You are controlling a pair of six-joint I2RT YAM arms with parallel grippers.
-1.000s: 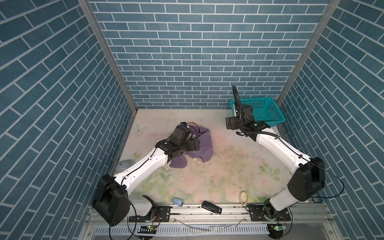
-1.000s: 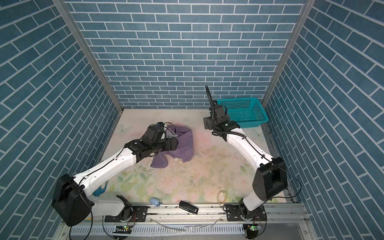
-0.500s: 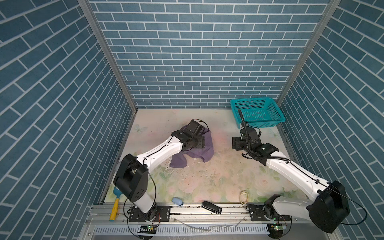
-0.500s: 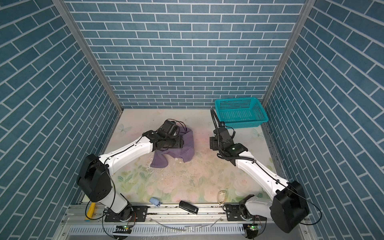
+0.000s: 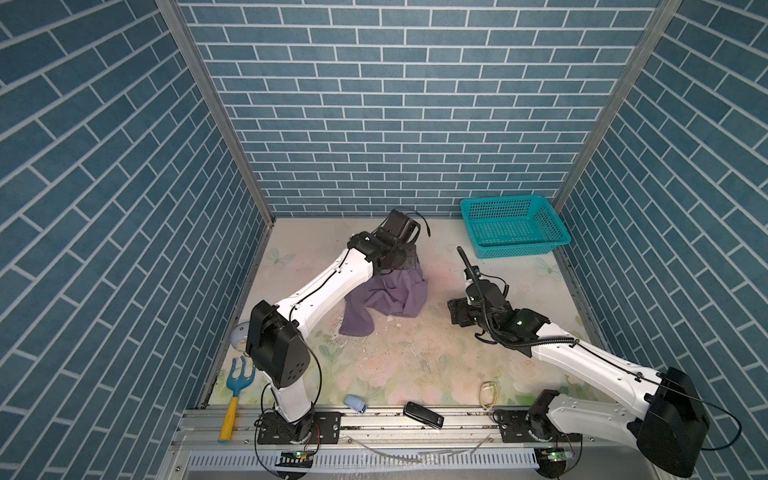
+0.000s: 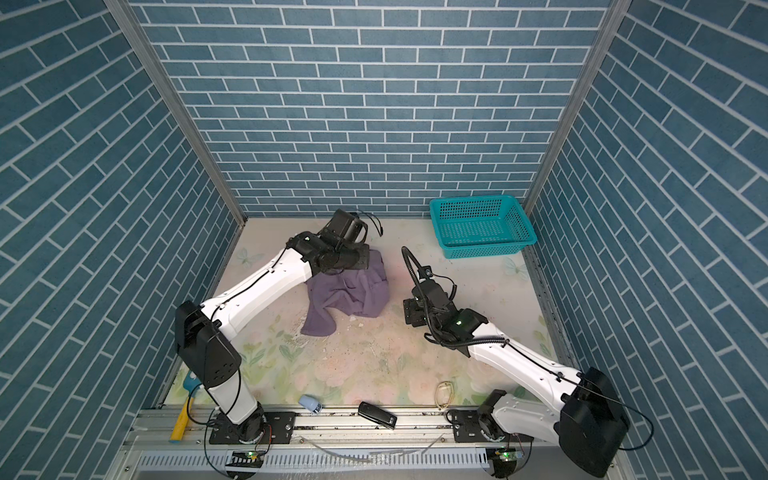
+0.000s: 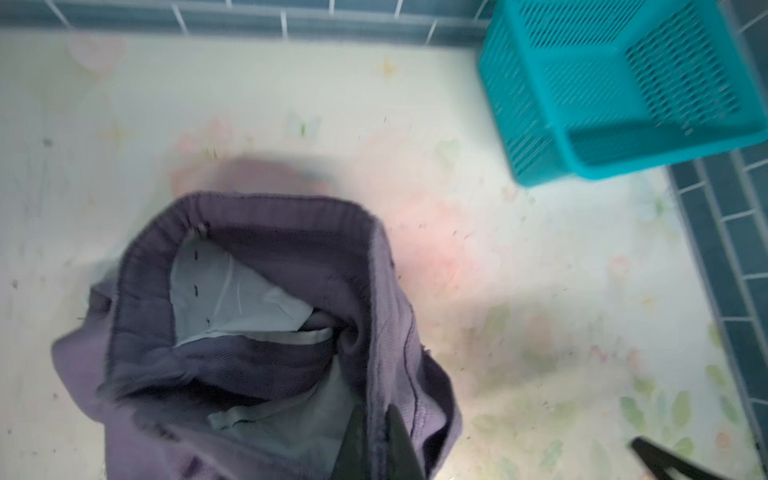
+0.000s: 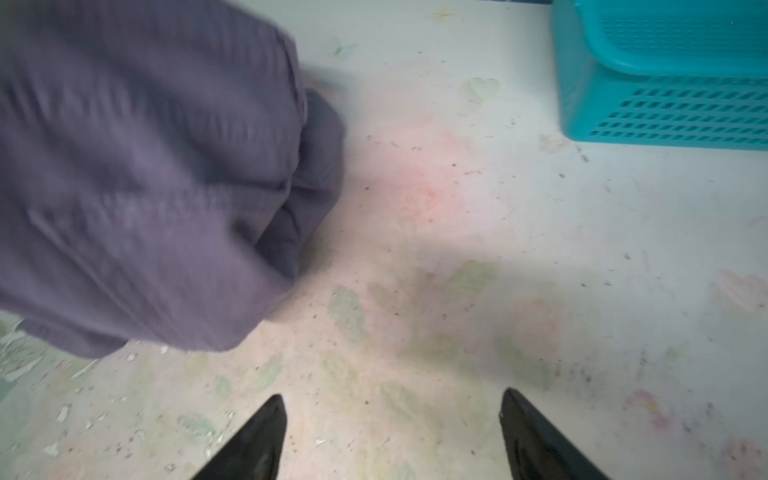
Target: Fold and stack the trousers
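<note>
The trousers [image 5: 395, 291] lie as a crumpled purple heap on the floral table, left of centre in both top views [image 6: 353, 291]. My left gripper [image 7: 376, 415] is shut on a fold of their waistband edge, and the waistband [image 7: 291, 232] gapes open showing pale lining. From above, the left wrist [image 5: 395, 253] covers the heap's back end. My right gripper [image 8: 392, 397] is open and empty, well above the bare table right of the heap [image 8: 145, 187], apart from it. In a top view the right gripper [image 5: 457, 311] points at the heap.
A teal basket [image 5: 515, 249] stands empty at the back right corner. Along the front edge lie a blue garden fork with a yellow handle [image 5: 237, 386], a small pale blue object [image 5: 354, 403], a black device [image 5: 423, 414] and a rubber band [image 5: 489, 392]. Brick-patterned walls enclose three sides.
The left gripper reached further back over the heap and shut on the waistband. The right arm came down from beside the basket but is still well above the table, right of the trousers.
</note>
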